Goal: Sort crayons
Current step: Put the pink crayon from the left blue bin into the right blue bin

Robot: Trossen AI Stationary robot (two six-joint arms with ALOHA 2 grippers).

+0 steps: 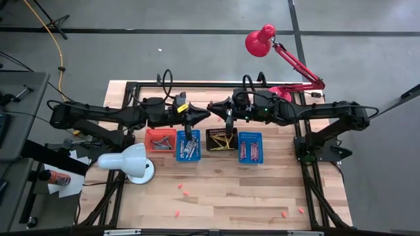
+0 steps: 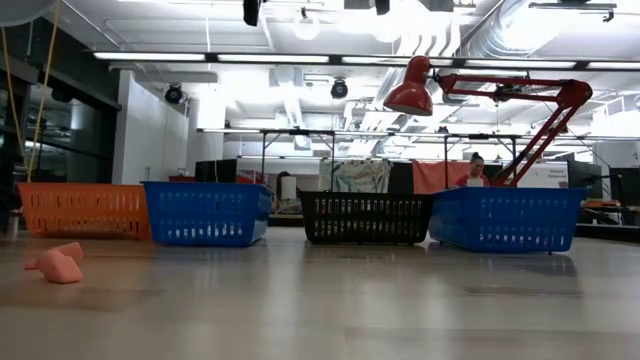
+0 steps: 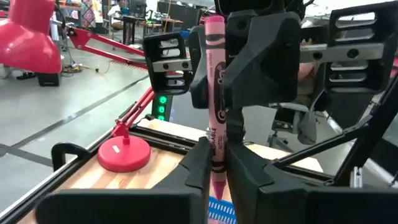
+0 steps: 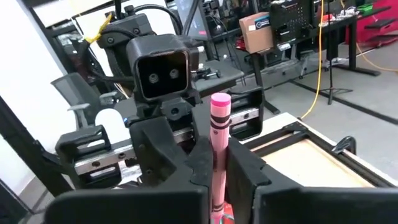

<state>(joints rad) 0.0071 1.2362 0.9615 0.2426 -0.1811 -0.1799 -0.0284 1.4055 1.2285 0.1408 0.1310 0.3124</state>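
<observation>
A pink crayon [image 3: 215, 87] stands upright in the air between my two grippers, which meet tip to tip above the row of baskets. My left gripper [image 3: 215, 163] is shut on its lower part. My right gripper [image 4: 217, 167], coming from the opposite side, is shut on it too. In the high view the grippers meet at mid-table, left gripper [image 1: 203, 113] and right gripper [image 1: 216, 109], and the crayon is too small to make out there. Below stand an orange basket [image 1: 160, 139], a blue basket [image 1: 188, 145], a black basket [image 1: 222, 139] and a second blue basket [image 1: 250, 147], each holding crayons. My left gripper pinches the crayon's lower part [image 3: 216, 144] between its two fingers, just above the pointed end. The fingers reach in level and lie across the crayon. The crayon stands upright, flat end up, clear of the table and baskets. My right gripper pinches the crayon's shaft [image 4: 217, 148] between its two fingers, below the flat top end [image 4: 221, 99]. The fingers come level from the opposite side, across the crayon. In the left wrist view its fingers [image 3: 261, 68] flank the crayon's upper half.
Loose pink pieces lie on the near part of the table [image 1: 180, 186], [image 1: 177, 213], [image 1: 284, 214], and one shows close in the low view [image 2: 58, 264]. A white lamp [image 1: 128, 162] stands at the near left, a red lamp [image 1: 261, 39] over the far right.
</observation>
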